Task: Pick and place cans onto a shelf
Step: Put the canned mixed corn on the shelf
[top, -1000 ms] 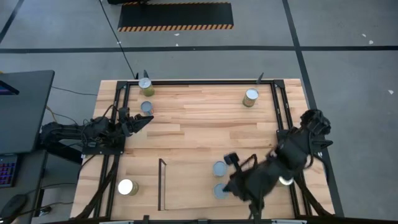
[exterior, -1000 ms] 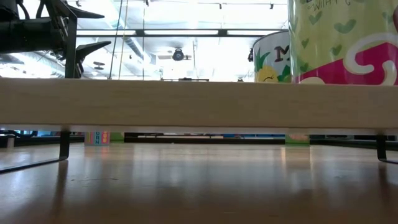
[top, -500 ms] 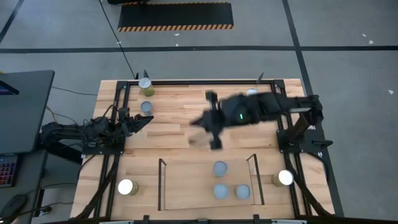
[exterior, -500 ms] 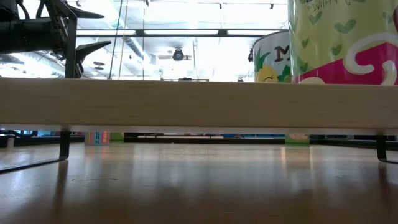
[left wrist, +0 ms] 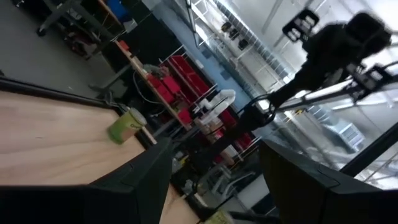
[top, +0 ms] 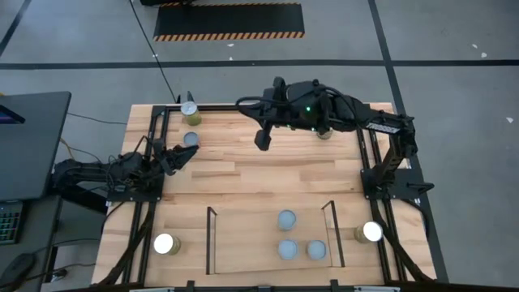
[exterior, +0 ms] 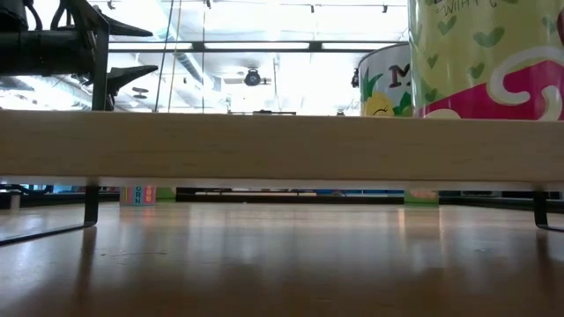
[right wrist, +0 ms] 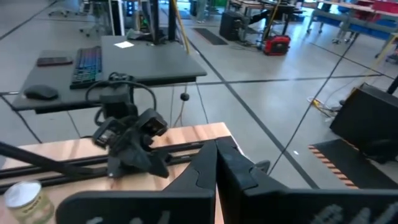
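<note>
Three cans (top: 286,219) (top: 286,249) (top: 316,250) stand on the light-wood shelf (top: 243,243) at the table's near edge. Two of them show in the low view (exterior: 476,62) (exterior: 383,84). Two cans (top: 189,109) (top: 191,139) stand at the far left, and one (top: 327,127) at the far right is partly hidden under my right arm. Two bright-topped cans (top: 165,243) (top: 371,232) stand left and right of the shelf. My left gripper (top: 185,152) (left wrist: 214,155) is open and empty just near of the second far-left can. My right gripper (top: 261,140) (right wrist: 216,152) is shut and empty over the table's far middle.
A black frame of rods (top: 268,106) runs along the table's edges. The bare wood of the table's middle (top: 259,174) lies between the two arms. A dark side table with a keyboard (right wrist: 87,62) stands off the table's left edge.
My right gripper has swung from above the shelf at the near right, across the table's middle, to the far edge and toward the left. The shelf's near-right can, hidden under the arm before, now shows.
</note>
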Motion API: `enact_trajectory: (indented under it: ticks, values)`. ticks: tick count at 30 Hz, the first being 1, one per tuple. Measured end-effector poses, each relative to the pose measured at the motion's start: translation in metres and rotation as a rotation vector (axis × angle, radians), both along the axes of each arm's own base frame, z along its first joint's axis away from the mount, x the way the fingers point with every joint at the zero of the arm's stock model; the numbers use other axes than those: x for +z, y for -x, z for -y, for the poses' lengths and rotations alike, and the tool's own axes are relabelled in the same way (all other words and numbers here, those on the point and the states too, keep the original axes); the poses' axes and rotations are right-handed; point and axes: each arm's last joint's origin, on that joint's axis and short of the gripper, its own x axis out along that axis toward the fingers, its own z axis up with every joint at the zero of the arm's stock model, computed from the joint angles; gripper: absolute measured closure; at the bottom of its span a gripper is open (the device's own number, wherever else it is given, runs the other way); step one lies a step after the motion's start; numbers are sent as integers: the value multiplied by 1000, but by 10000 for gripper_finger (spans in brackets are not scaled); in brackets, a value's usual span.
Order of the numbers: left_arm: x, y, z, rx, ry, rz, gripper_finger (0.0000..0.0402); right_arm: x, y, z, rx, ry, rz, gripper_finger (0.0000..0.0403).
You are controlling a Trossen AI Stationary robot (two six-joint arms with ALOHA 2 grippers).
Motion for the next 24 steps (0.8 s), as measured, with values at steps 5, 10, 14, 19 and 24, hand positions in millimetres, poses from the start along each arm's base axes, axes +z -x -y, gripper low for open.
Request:
enact_trajectory:
  ticks: [5,10,14,19,24]
  values:
    - [0,0,0,23,-81,-32,157,-3,-3,5,-21,-31,2,393]
    - [-1,-1,1,-10,-174,-82,157,-3,-3,3,-44,-164,49,393]
    - [3,-1,3,-81,-192,-206,157,-1,-4,-3,-40,-350,124,393]
    - [15,-4,2,-97,-190,-396,157,-3,-5,-11,46,-546,118,392]
    - [34,-13,-3,-90,-100,-586,157,-3,-5,-14,160,-553,77,393]
